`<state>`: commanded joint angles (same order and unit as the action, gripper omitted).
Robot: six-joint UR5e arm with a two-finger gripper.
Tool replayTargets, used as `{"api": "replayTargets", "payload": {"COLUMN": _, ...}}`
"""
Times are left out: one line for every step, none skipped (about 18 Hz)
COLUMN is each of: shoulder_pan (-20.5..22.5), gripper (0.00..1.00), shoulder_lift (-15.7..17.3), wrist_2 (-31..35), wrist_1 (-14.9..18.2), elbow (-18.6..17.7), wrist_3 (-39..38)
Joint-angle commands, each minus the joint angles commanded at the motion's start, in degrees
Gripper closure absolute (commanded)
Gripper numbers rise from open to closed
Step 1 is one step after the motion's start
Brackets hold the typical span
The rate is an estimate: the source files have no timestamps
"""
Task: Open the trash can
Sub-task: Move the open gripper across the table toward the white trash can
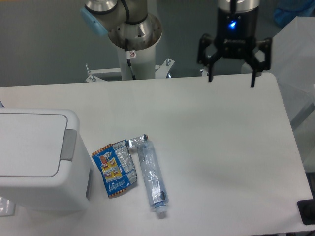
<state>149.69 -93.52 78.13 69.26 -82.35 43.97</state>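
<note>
The trash can [34, 157] is a large boxy white bin at the left edge of the table. Its flat inset lid panel [27, 144] lies closed, and a grey push bar [69, 144] runs along its right side. My gripper [231, 78] hangs over the far right part of the table, well away from the bin. Its two dark fingers [210, 73] are spread wide apart and hold nothing.
A crushed clear plastic bottle [152, 176] and a blue and silver snack wrapper [115, 168] lie on the white table [221, 147] just right of the bin. The arm's base column [134, 44] stands at the back edge.
</note>
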Motion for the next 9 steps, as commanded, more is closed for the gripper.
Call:
{"api": "replayTargets", "payload": {"shoulder_pan": -1.2, "gripper": 0.0, "shoulder_lift": 0.0, "wrist_2": 0.0, "wrist_1": -0.2, "elbow": 0.0, "wrist_3": -2.4}}
{"api": "replayTargets", "payload": {"shoulder_pan": -2.5, "gripper": 0.0, "shoulder_lift": 0.0, "wrist_2": 0.1, "wrist_1": -0.4, "elbow": -0.4, "wrist_3": -5.5}}
{"api": "replayTargets", "payload": {"shoulder_pan": -3.5, "gripper": 0.0, "shoulder_lift": 0.0, "wrist_2": 0.0, "wrist_1": -0.4, "elbow": -0.9, "wrist_3": -8.6}}
{"api": "replayTargets", "payload": {"shoulder_pan": -4.6, "gripper": 0.0, "shoulder_lift": 0.0, "wrist_2": 0.0, "wrist_1": -0.4, "elbow": -1.1, "wrist_3": -11.3}}
{"api": "replayTargets", "payload": {"shoulder_pan": -6.1, "gripper": 0.0, "shoulder_lift": -0.1, "wrist_2": 0.0, "wrist_1": -0.8, "elbow": -1.2, "wrist_3": -13.4}}
{"api": "replayTargets", "payload": {"shoulder_pan": -7.5, "gripper": 0.0, "shoulder_lift": -0.4, "wrist_2": 0.0, "wrist_1": -1.3, "elbow": -1.2, "wrist_3": -15.2}}
{"api": "replayTargets", "payload": {"shoulder_pan": -8.8, "gripper": 0.0, "shoulder_lift": -0.8, "wrist_2": 0.0, "wrist_1": -1.8, "elbow": -1.2, "wrist_3": -17.6}}
{"api": "replayTargets", "payload": {"shoulder_pan": -10.0, "gripper": 0.0, "shoulder_lift": -1.3, "wrist_2": 0.0, "wrist_1": -2.2, "elbow": -1.2, "wrist_3": -20.5}}
{"api": "replayTargets", "payload": {"shoulder_pan": -11.2, "gripper": 0.0, "shoulder_lift": -1.8, "wrist_2": 0.0, "wrist_1": -3.1, "elbow": -1.2, "wrist_3": -23.5}}
